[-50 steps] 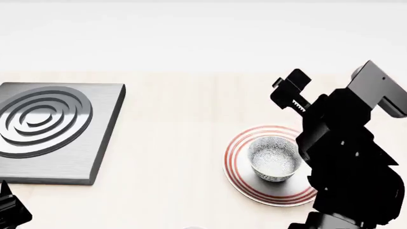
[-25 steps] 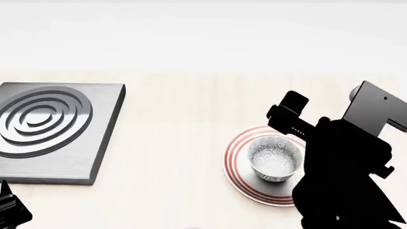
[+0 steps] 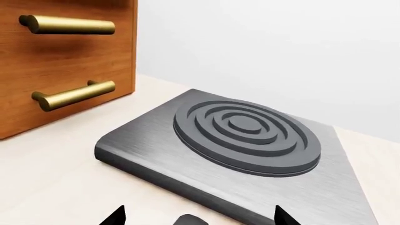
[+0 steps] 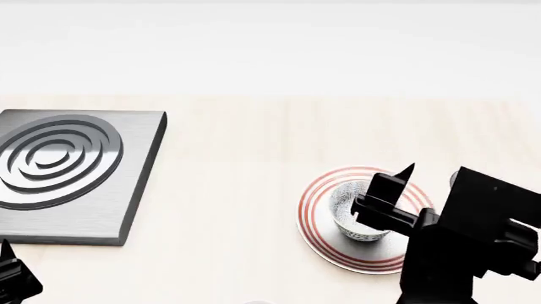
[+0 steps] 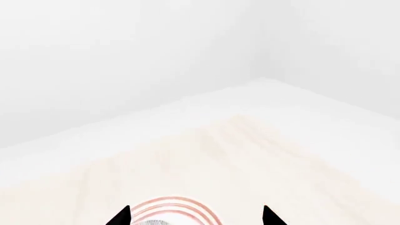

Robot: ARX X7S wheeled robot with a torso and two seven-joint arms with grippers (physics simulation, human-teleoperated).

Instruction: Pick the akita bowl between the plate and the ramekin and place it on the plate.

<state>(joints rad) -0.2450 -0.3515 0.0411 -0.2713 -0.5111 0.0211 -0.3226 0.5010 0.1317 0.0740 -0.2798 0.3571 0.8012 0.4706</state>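
The akita bowl (image 4: pixel 345 204), speckled grey with a paler inside, stands upright on the plate (image 4: pixel 316 218), a white plate with red rings. My right gripper (image 4: pixel 389 190) hangs over the bowl's right half and hides that part in the head view. In the right wrist view it (image 5: pixel 195 218) is open, with only the plate's rings (image 5: pixel 181 206) and a sliver of the bowl (image 5: pixel 151 222) between its tips. My left gripper (image 3: pixel 196 218) is open and empty near the hob's front edge; it shows at the head view's lower left corner (image 4: pixel 12 278). The ramekin is out of view.
A grey metal hob block (image 4: pixel 76 180) with raised concentric rings lies at the table's left, also filling the left wrist view (image 3: pixel 244 136). A wooden drawer front (image 3: pixel 69 61) with brass handles stands beside it. A white wall runs behind the table.
My right arm has come down and toward me, so its gripper now covers the bowl's right side. The bowl stays on the plate. The left arm has not moved.
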